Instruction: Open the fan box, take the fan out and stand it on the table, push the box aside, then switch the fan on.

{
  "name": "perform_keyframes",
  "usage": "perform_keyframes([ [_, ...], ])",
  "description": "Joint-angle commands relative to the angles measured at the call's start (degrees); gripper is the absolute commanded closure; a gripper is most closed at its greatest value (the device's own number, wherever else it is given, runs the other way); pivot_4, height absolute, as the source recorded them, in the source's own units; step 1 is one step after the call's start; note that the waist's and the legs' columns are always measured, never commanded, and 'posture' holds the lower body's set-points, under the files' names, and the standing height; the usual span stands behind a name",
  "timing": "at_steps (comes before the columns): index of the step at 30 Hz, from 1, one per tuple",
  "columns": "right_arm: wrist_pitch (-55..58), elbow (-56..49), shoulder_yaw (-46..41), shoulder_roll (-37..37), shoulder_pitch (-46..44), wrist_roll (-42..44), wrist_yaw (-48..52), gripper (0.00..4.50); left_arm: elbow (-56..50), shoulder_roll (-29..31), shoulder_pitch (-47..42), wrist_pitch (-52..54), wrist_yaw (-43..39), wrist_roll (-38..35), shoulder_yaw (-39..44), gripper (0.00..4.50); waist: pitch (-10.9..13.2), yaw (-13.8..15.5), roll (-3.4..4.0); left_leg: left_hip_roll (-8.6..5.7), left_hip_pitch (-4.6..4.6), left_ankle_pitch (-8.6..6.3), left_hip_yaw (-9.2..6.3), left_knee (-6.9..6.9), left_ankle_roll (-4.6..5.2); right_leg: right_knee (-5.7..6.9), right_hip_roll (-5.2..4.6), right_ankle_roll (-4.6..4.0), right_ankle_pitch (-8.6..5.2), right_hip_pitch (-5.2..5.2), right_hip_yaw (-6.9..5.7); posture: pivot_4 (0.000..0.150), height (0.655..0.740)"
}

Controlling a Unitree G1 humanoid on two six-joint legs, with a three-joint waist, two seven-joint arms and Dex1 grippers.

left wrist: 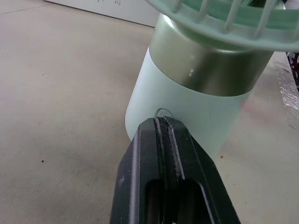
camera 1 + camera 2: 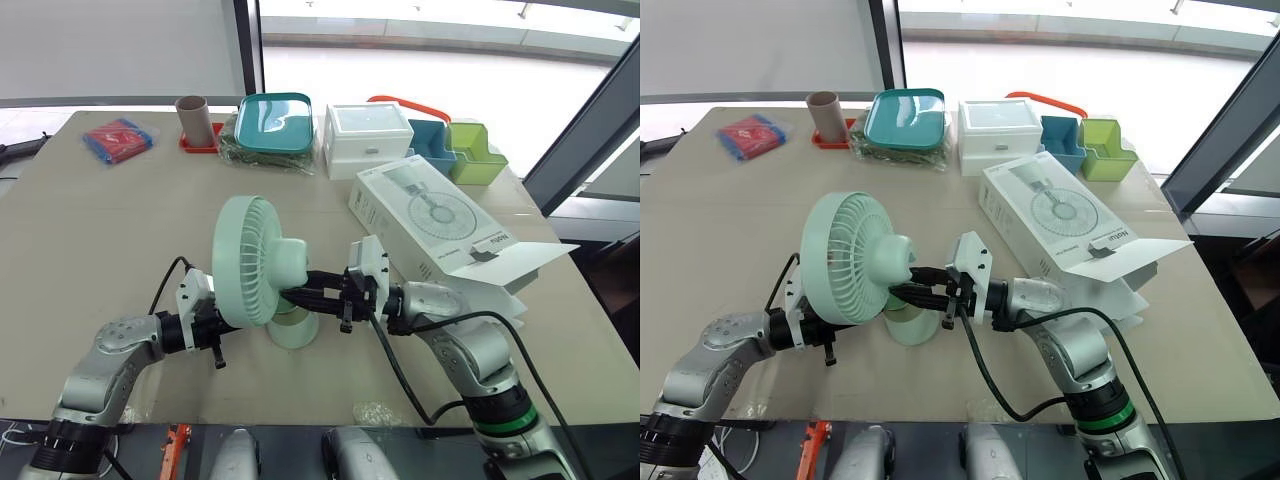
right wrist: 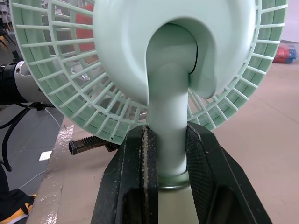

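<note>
A beige table (image 2: 100,230) stands before a bright window (image 2: 420,50). One pale green fan (image 2: 250,260) stands upright near the table's front edge. One open fan box (image 2: 430,220) lies by the right edge. Along the far edge are one cardboard tube (image 2: 192,118), one teal tray (image 2: 273,120), one white box (image 2: 367,135) and two bins (image 2: 475,152). One red packet (image 2: 117,138) lies near the far left corner. The right gripper (image 3: 169,140) clamps the fan's neck. The left gripper (image 1: 162,126), fingers pressed together, touches the fan's base.

Bright, even daylight; soft shadows.
</note>
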Motion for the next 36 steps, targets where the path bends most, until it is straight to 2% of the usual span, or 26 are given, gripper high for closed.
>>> perform_keyframes([
  [1, -0.9, -3.0, -0.6, 0.5, -0.1, 1.4, -0.1, 3.87, -2.0, -0.1, -0.4, -0.7, -1.1, -0.1, -1.2, 4.42, 0.0, 0.0, 0.00, 0.00, 0.00, 0.00, 0.00, 0.00, 0.00, 0.00, 0.00, 0.00, 0.00, 0.00, 0.00, 0.150, 0.7400],
  [21, -1.3, -2.4, -0.7, 0.7, -0.5, 1.3, 0.2, 3.87, -2.2, 0.3, -0.4, -1.1, -1.3, 0.4, -0.7, 4.42, 0.0, 0.0, 0.00, 0.00, 0.03, 0.00, -0.01, 0.01, 0.00, 0.00, 0.00, 0.00, 0.00, 0.03, -0.01, 0.150, 0.7400],
  [36, -1.9, -1.4, -2.5, 0.3, -2.4, 2.0, 1.0, 3.87, -2.4, 4.9, 0.5, -0.9, -1.9, -3.2, 8.1, 4.42, 0.0, 0.0, 0.00, 0.00, 0.03, 0.00, -0.01, 0.01, 0.00, 0.00, 0.00, 0.00, 0.00, 0.02, -0.01, 0.150, 0.7400],
])
